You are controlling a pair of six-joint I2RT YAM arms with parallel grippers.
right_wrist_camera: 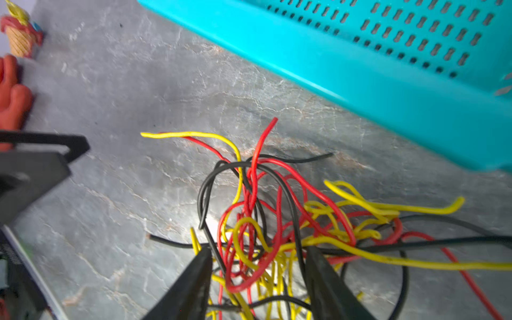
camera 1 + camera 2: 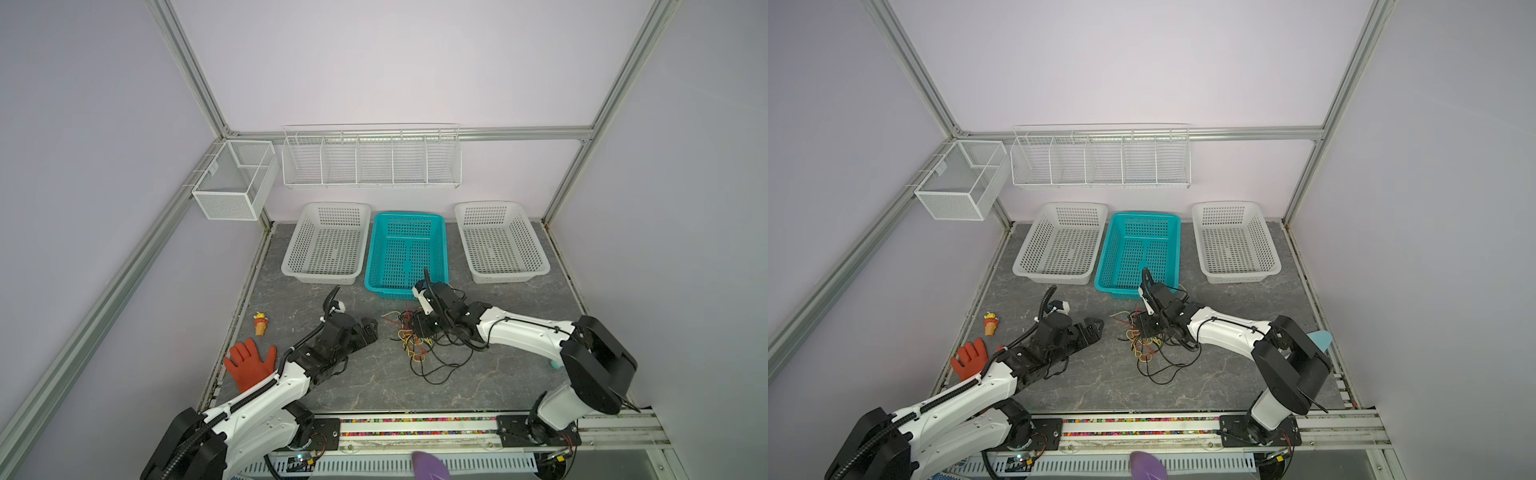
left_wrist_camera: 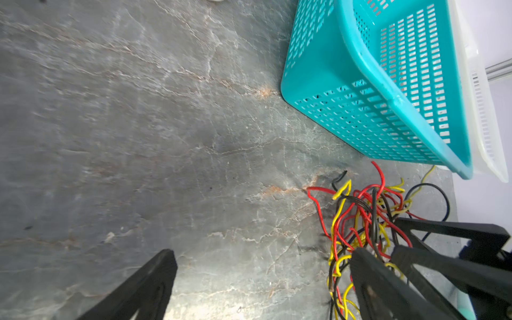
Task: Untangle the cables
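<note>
The cables (image 2: 419, 353) (image 2: 1148, 353) lie as one tangle of thin black, red and yellow wires on the grey table, in front of the teal basket. My right gripper (image 2: 417, 328) (image 2: 1144, 328) is over the tangle. In the right wrist view the gripper (image 1: 259, 266) is open, its fingers (image 1: 194, 282) straddling a bunch of red, yellow and black loops (image 1: 263, 199) without pressing them. My left gripper (image 2: 372, 330) (image 2: 1096, 326) hovers just left of the tangle. It (image 3: 261, 277) is wide open over bare table, with the wires (image 3: 360, 210) beside one finger.
A teal basket (image 2: 376, 257) stands right behind the tangle, flanked by two white baskets (image 2: 291, 270) (image 2: 511, 276). A red glove (image 2: 249, 363) and a small ice-cream toy (image 2: 261, 324) lie at the left table edge. Wire racks (image 2: 370, 183) hang on the back wall.
</note>
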